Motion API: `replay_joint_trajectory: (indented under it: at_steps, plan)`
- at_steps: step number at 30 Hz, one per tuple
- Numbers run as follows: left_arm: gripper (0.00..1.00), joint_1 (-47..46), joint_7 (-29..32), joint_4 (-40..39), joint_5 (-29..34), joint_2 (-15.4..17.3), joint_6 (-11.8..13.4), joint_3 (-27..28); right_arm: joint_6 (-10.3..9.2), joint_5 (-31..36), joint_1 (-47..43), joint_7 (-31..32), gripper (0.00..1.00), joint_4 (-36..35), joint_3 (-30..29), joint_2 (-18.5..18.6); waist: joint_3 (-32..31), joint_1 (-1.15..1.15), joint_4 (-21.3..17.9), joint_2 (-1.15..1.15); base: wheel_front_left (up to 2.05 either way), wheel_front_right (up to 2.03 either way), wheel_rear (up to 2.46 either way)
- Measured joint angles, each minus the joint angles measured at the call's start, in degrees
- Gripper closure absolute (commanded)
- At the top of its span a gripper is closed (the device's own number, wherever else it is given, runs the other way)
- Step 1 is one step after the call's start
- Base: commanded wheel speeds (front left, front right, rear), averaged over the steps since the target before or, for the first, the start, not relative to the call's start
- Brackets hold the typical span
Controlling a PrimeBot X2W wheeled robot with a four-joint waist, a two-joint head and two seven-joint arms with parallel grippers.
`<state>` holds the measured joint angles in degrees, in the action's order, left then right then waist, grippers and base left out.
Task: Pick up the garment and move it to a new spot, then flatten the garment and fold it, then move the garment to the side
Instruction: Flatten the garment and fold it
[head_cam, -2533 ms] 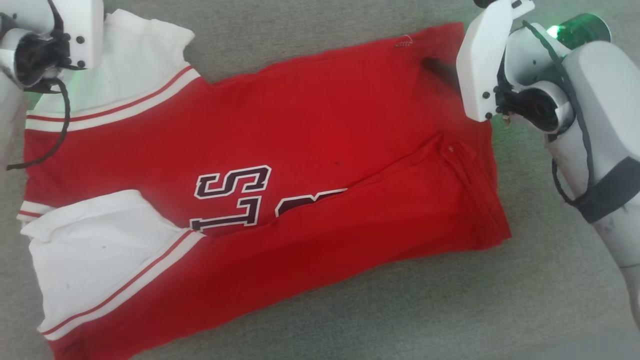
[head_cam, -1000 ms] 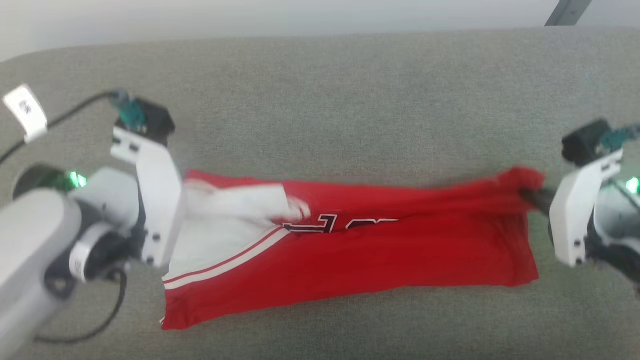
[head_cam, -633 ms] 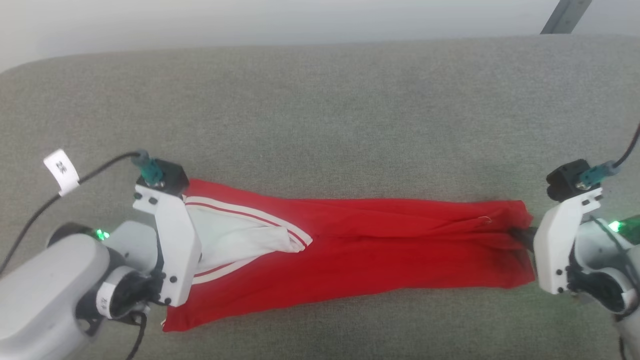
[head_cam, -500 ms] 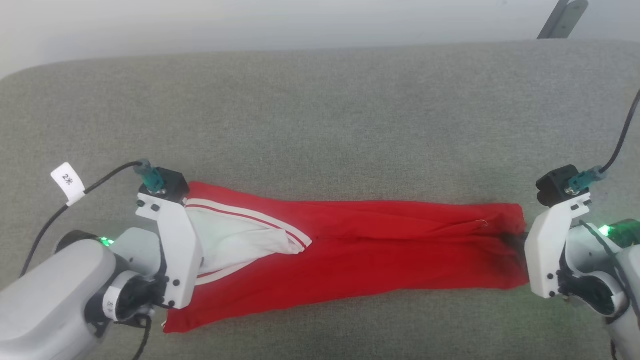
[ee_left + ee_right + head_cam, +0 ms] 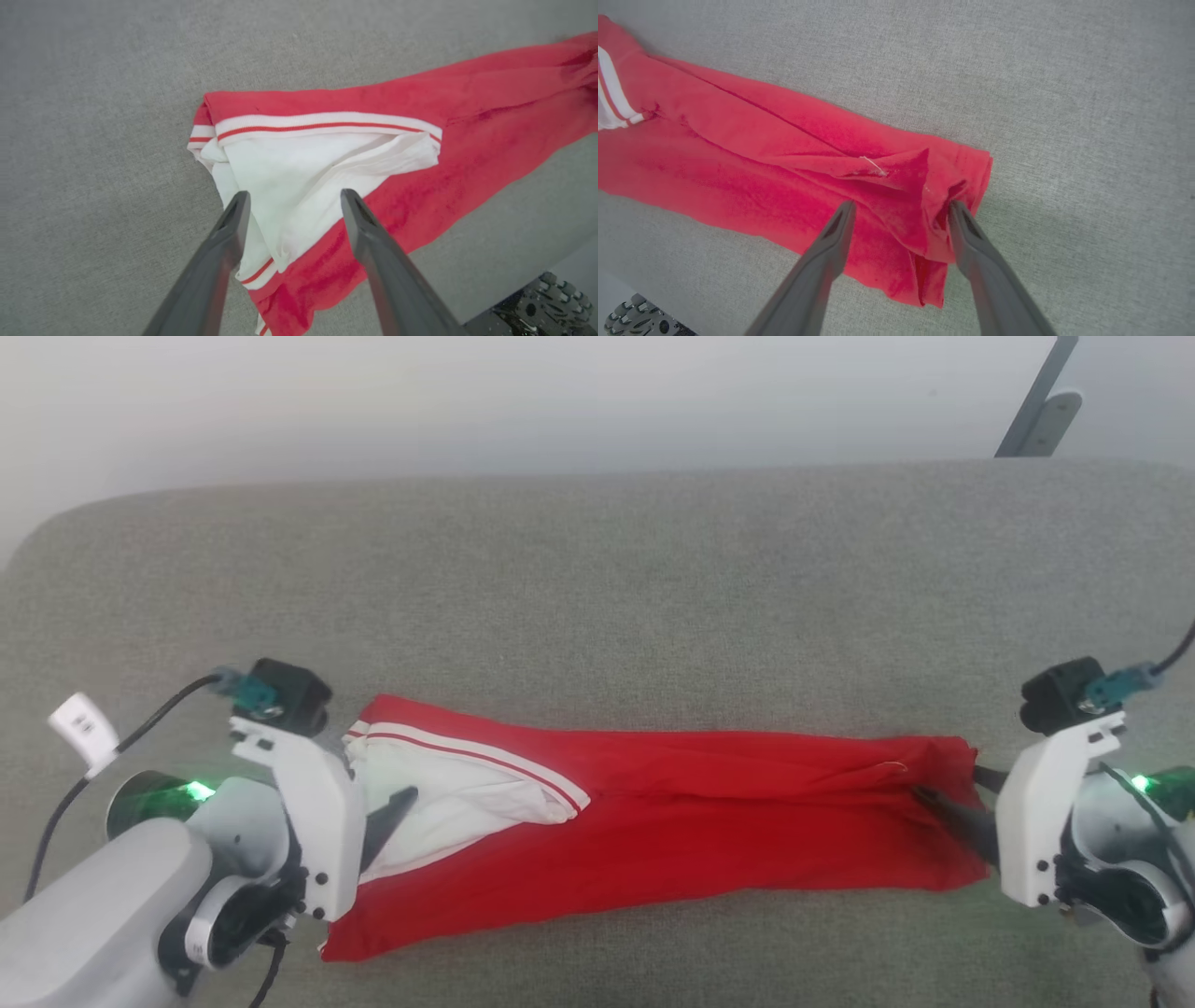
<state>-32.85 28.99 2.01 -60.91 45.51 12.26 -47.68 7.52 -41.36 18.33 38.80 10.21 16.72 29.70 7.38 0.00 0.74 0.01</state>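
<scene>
While the grey fabric surface (image 5: 597, 579) extends beneath and beyond both claws, the garment (image 5: 709, 831) is laid on it as a long, narrow folded strip, stretched from the left gripper (image 5: 294, 196) to the right gripper (image 5: 901, 205). Both claws are seen with fingers spread apart and nothing clamped. The white panel (image 5: 299, 163) lies between and just ahead of the left gripper's fingertips, with the striped trim (image 5: 322, 125) farther ahead. The bunched red end is straddled by the right gripper's fingers, and a small pale thread (image 5: 873, 165) is seen just beyond their tips.
</scene>
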Motion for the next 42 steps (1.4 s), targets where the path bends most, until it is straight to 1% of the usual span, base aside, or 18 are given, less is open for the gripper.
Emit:
replay_joint_trajectory:
  at_steps: [6, 7, 9, 13, 14, 16, 20, 24, 26, 30, 31, 32, 33, 37, 39, 42]
  plan:
    - [0.00, 3.46, -12.21, -0.10, 2.36, 0.42, -0.65, 2.81, -0.01, 0.63, -1.85, 1.14, 0.00, -0.18, -4.46, -0.20, -0.37, 0.00, 0.61, 0.00, 0.00, 0.00, 0.00]
    - [0.00, 3.46, -12.21, -0.10, 2.36, 0.42, -0.65, 2.81, -0.01, 0.63, -1.85, 1.14, 0.00, -0.18, -4.46, -0.20, -0.37, 0.00, 0.61, 0.00, 0.00, 0.00, 0.00]
    - [0.00, 4.57, -16.24, 0.43, 3.09, 0.05, -0.68, 3.83, -0.01, 0.62, -1.96, 1.72, 0.00, 0.48, -5.71, -0.81, -0.33, 0.00, 0.94, 0.00, 0.00, 0.00, 0.00]
    - [0.00, 7.10, -24.76, 2.74, 4.04, -1.25, -0.35, 6.04, -0.01, 2.07, -2.35, 2.83, 0.00, 2.19, -7.62, -1.10, -0.21, 0.00, 1.87, 0.00, 0.00, 0.00, 0.00]
    - [0.00, 7.69, -26.82, 3.50, 4.21, -1.58, 0.09, 6.54, -0.01, 2.01, -2.36, 3.10, 0.00, 2.94, -8.17, -1.31, -0.15, 0.00, 2.13, 0.00, 0.00, 0.00, 0.00]
    - [0.00, 9.02, -31.70, 4.90, 4.71, -2.46, 0.11, 7.83, -0.03, 2.03, -2.53, 3.83, 0.00, 4.03, -8.68, -1.67, -0.01, 0.00, 2.70, 0.00, 0.00, 0.00, 0.00]
    - [0.00, 11.45, -39.23, 8.05, 5.22, -3.98, 0.57, 9.59, -0.03, 1.88, -2.48, 5.32, 0.00, 6.23, -9.58, -2.23, 0.48, 0.00, 3.76, 0.00, 0.00, 0.00, 0.00]
    - [0.00, 12.92, -42.90, 10.73, 5.47, -5.58, -0.20, 11.88, -0.03, 1.57, -1.60, 5.90, 0.00, 9.04, -9.60, -2.36, 1.17, 0.00, 4.77, 0.00, 0.00, 0.00, 0.00]
    - [0.00, 13.44, -43.57, 11.96, 6.15, -6.57, -0.56, 13.55, -0.03, 1.57, -0.86, 5.82, 0.00, 10.74, -9.39, -2.54, 1.58, 0.00, 5.28, 0.00, 0.00, 0.00, 0.00]
    - [0.00, 15.22, -43.81, 13.18, 8.72, -9.37, -2.40, 17.82, -0.04, 0.80, 1.40, 5.71, 0.00, 14.13, -8.46, -3.22, 2.37, 0.00, 6.03, 0.00, 0.00, 0.00, 0.00]
    - [0.00, 15.36, -43.83, 12.99, 9.36, -10.51, -3.11, 19.51, -0.04, 0.54, 1.84, 6.10, 0.33, 14.90, -7.89, -3.19, 2.56, 0.00, 6.22, 0.00, 0.00, 0.00, 0.00]
    - [0.00, 15.61, -43.92, 12.88, 10.62, -11.41, -3.80, 20.97, -0.05, 0.00, 2.32, 6.37, 0.81, 15.53, -7.56, -3.26, 2.73, 0.00, 6.37, 0.00, 0.00, 0.00, 0.00]
    - [0.00, 16.23, -43.97, 12.91, 11.79, -12.12, -4.48, 22.21, -0.11, -0.91, 2.72, 6.45, 1.00, 15.84, -7.24, -3.45, 2.91, 0.00, 6.48, 0.00, 0.00, 0.00, 0.00]
    - [0.00, 18.58, -43.97, 13.04, 15.69, -15.37, -6.69, 27.59, -0.19, -4.16, 3.73, 7.00, 1.00, 16.27, -5.83, -4.20, 3.58, 0.00, 6.86, 0.00, 0.00, 0.00, 0.00]
    - [0.00, 18.89, -43.97, 12.93, 17.52, -16.84, -8.10, 30.26, -0.13, -5.48, 3.95, 6.57, 1.00, 16.51, -5.80, -3.90, 3.85, 0.00, 6.97, 0.00, 0.00, 0.00, 0.00]
    - [0.00, 20.16, -43.97, 13.60, 19.72, -18.52, -9.61, 32.82, 0.02, -6.35, 4.31, 5.53, 1.00, 16.75, -5.89, -3.18, 4.16, 0.00, 6.91, 0.00, 0.00, 0.00, 0.00]
